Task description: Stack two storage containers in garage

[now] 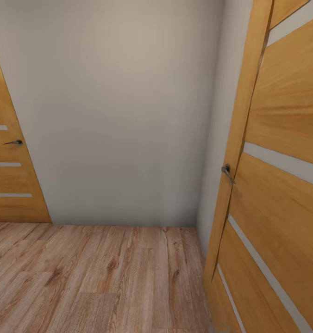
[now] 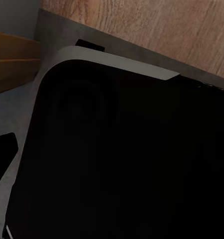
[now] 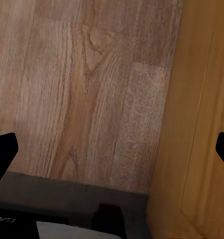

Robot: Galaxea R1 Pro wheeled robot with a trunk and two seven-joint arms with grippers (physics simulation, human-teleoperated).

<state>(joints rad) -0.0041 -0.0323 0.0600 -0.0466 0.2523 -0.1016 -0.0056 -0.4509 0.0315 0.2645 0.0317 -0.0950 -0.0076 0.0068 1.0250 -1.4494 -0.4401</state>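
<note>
A wooden door (image 1: 10, 175) with a dark handle (image 1: 14, 142) stands at left, a plain grey wall (image 1: 124, 115) ahead, an open door (image 1: 277, 185) at right, above plank floor (image 1: 96, 277). Right gripper (image 3: 112, 149) hangs spread over planks beside that door; left gripper's (image 2: 3, 159) state cannot be told.

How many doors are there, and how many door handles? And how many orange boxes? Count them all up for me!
Wooden doors: 2, one at the left and one close by at the right
Door handles: 2, one on the left door and one on the right door
Orange boxes: 0 in these pictures
Total: 4
</note>
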